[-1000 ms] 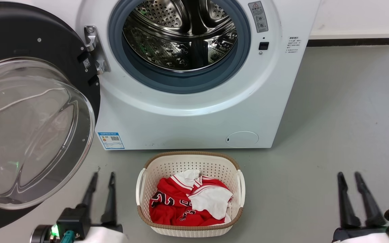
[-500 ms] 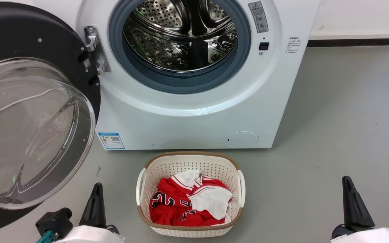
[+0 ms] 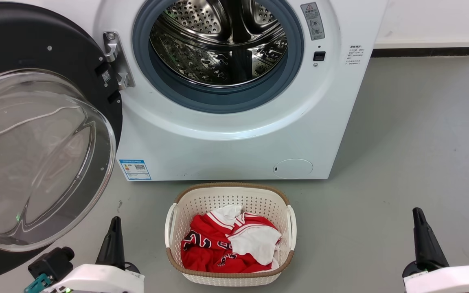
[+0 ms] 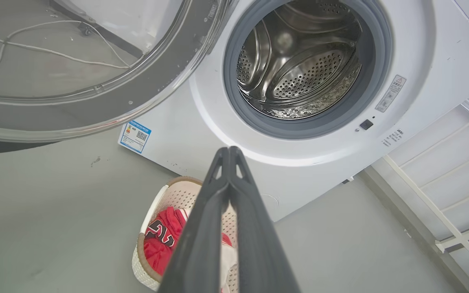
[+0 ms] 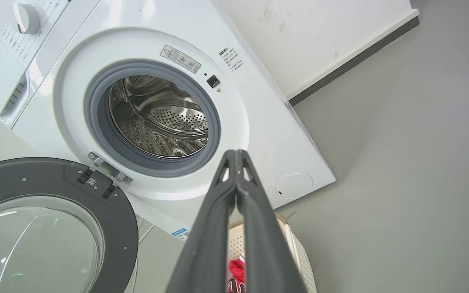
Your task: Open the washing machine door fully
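The washing machine [image 3: 234, 138] is a white front-loader with its steel drum [image 3: 222, 40] exposed inside a grey seal. The washing machine door [image 3: 75, 65] hangs swung wide to the left on its metal hinge [image 3: 116, 61], its clear glass bowl [image 3: 35, 162] bulging toward me. The same door shows in the left wrist view [image 4: 136, 89] and the right wrist view [image 5: 55, 183]. My left gripper [image 3: 114, 228] sits low on the left, shut and empty, beside the door's lower right edge. My right gripper [image 3: 418, 219] is low on the right, fingertips together, holding nothing. Both wrist views show pressed-together tips [image 4: 228, 152] [image 5: 235, 155].
A cream laundry basket [image 3: 230, 195] with red and white clothes [image 3: 226, 244] stands on the grey floor just in front of the machine, between my grippers. A white wall with a dark skirting [image 3: 426, 51] runs behind on the right. Open floor [image 3: 421, 134] lies right of the machine.
Both grippers have gone from open to shut and turned nearly in place. The door and basket stay where they were.
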Tool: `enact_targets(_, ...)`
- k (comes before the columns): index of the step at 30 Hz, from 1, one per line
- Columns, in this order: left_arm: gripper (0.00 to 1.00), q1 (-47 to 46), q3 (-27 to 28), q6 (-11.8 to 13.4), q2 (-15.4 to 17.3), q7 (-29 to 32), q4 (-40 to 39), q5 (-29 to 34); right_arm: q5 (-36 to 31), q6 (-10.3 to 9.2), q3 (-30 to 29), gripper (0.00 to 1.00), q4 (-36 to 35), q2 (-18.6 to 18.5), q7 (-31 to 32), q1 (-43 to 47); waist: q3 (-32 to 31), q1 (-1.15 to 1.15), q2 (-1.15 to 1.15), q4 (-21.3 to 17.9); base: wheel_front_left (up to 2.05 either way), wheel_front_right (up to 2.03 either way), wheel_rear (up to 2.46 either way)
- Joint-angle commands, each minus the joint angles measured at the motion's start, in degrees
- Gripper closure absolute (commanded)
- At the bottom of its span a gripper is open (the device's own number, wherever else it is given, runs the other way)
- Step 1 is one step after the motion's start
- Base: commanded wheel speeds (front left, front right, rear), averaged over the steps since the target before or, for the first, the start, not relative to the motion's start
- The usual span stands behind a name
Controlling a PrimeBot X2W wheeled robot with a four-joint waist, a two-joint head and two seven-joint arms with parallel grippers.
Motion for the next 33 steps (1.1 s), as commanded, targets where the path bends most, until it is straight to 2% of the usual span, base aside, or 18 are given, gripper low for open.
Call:
enact_targets(1, 1.0, -1.58, 0.32, -0.46, 0.09, 0.48, -0.49, -2.53, 2.52, 0.0, 0.05, 1.0, -0.3, -0.62, 0.53, -1.77, -0.01, 0.0, 0.0, 0.02, 0.0, 0.0, 0.0)
enact_targets(33, 1.0, -4.29, 1.71, -1.56, 0.14, 6.25, 1.21, -26.09, 25.0, 0.0, -0.18, 1.0, 3.39, -0.95, 5.89, -5.66, -0.15, 0.0, 0.0, 0.44, 0.0, 0.0, 0.0)
